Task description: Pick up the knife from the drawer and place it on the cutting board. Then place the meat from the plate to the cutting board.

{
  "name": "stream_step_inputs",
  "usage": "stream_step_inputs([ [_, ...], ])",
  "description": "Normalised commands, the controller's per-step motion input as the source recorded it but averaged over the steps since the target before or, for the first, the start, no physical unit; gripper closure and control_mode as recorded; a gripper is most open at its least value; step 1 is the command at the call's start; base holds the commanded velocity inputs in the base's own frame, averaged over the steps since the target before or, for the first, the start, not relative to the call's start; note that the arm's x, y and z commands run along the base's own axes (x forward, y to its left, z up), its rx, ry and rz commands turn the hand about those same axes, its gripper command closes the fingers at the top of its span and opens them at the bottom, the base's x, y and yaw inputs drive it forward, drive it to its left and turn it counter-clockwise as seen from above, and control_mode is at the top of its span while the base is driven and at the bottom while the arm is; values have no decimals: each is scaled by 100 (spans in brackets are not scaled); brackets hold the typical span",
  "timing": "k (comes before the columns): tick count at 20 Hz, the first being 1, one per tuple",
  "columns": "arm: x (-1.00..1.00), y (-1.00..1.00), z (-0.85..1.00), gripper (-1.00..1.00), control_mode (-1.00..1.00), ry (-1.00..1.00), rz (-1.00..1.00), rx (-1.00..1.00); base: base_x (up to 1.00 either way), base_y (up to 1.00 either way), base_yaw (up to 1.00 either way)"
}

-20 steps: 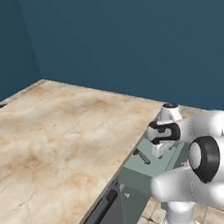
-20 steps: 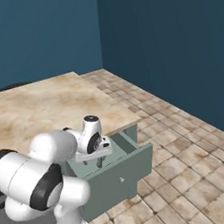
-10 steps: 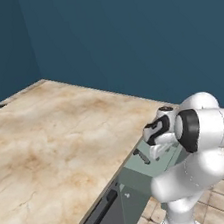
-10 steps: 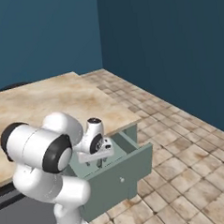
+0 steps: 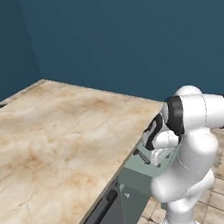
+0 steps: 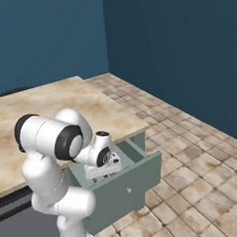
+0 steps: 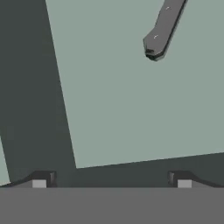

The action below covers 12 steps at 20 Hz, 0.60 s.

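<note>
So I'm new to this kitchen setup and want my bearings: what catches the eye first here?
First the white arm, bent over the open grey-green drawer that sticks out from under the marble counter. Its gripper hangs open just above the drawer. In the hand view, the dark end of the knife lies on the drawer floor, up and to the right of the fingertips.

The knife (image 7: 162, 27) is running off the hand view's top edge, and the arm is hiding much of the open drawer (image 6: 125, 182).
</note>
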Motion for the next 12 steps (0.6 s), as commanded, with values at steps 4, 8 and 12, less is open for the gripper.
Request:
stream_step_inputs([
  [4,-38,-25,-31,-100,-100,5,3,3,0,0,0],
  [8,-73,-31,-3,-100,-100,0,1,1,0,0,0],
  [12,-78,-19,-6,-100,-100,0,0,0,0,0,0],
])
